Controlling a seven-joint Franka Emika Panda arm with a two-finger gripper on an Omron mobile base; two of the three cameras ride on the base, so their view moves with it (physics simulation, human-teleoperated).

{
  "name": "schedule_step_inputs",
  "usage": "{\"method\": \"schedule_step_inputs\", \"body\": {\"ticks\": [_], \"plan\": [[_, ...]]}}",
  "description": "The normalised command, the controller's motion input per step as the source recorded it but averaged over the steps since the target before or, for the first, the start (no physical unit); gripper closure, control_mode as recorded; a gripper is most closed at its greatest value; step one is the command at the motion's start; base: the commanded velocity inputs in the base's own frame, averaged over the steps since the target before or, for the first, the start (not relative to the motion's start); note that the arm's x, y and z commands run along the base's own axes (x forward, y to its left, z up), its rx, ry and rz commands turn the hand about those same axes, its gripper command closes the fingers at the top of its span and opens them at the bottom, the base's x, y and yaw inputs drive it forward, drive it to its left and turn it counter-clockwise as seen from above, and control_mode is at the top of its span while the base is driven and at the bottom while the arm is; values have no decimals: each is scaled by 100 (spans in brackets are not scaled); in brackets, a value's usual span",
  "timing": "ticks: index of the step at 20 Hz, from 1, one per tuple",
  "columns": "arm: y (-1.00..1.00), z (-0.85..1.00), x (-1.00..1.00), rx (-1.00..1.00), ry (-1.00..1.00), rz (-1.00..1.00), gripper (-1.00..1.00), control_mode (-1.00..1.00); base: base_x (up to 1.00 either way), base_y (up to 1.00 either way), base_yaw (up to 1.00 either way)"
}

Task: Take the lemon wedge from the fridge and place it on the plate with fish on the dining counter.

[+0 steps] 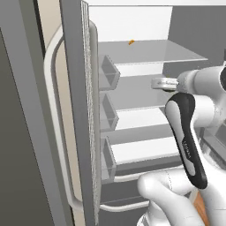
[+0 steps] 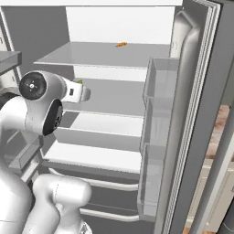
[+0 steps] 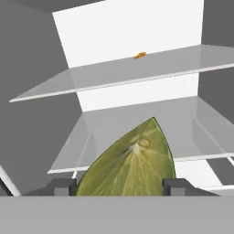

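The fridge (image 1: 145, 92) stands open with its white shelves bare. In the hand view the lemon wedge (image 3: 132, 160), greenish-yellow with pale veins, sits between my two fingertips (image 3: 176, 186) and touches both. My gripper (image 3: 119, 186) is shut on it. From the base views the gripper (image 1: 157, 83) (image 2: 85, 93) reaches in just above the second shelf (image 2: 109, 98), with a bit of green lemon wedge (image 2: 78, 82) showing at its tip. The plate with fish is out of view.
A tiny orange bit (image 1: 131, 42) (image 2: 121, 45) (image 3: 140, 55) lies on the top shelf. Door bins (image 1: 108, 73) (image 2: 157, 87) flank the opening on both open doors. Past the right door shows a sliver of reddish-brown top (image 2: 221, 123), perhaps the dining counter.
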Motion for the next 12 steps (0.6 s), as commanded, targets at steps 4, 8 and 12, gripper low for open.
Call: {"method": "schedule_step_inputs", "body": {"ticks": [4, 8, 12], "plan": [[0, 0, 0, 0, 0, 0, 100, 100, -100, -6, -4], [0, 0, 0, 0, 0, 0, 100, 100, -100, -41, 10], [0, 0, 0, 0, 0, 0, 100, 100, -94, -28, 61]]}}
